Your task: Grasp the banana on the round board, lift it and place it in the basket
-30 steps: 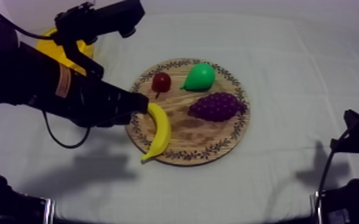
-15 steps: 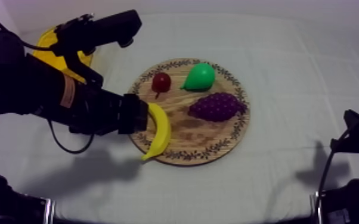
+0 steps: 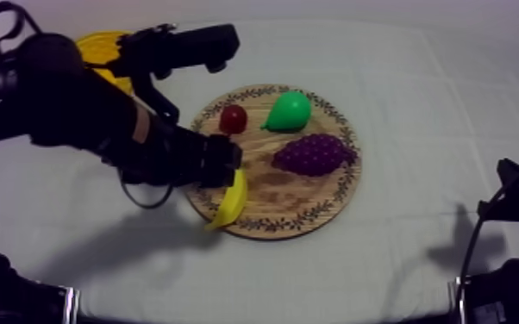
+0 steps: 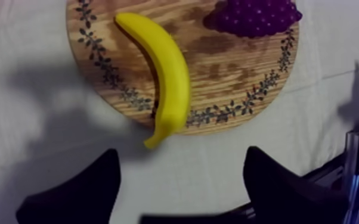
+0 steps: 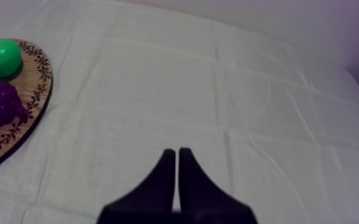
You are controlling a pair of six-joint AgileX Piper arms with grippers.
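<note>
Banana [image 3: 231,201]: in the top view it lies on the left edge of the round wooden board [image 3: 302,196], smooth, yellow and curved. Its upper end is hidden under the black left arm [image 3: 82,112], and its lower tip reaches past the patterned rim. The board rests on a grey-white cloth [image 3: 418,103] with faint creases. On the grained wood sit a glossy green pear [image 3: 289,110], a knobbly purple bunch of grapes [image 3: 313,155] and a small red fruit [image 3: 234,118]. The yellow basket [image 3: 99,47] stands at the far left, partly behind the arm. The right arm [image 3: 513,258] sits low at its side.

In the left wrist view the left gripper [image 4: 182,158] hangs over the cloth just beyond the banana's tip, its black fingers wide apart with nothing between them. Shadows fall on the cloth beside the board.

In the right wrist view the right gripper [image 5: 176,156] has its fingers pressed together in a narrow wedge over bare cloth, well apart from the board. A plain pale wall [image 5: 277,18] rises past the table's far edge.
</note>
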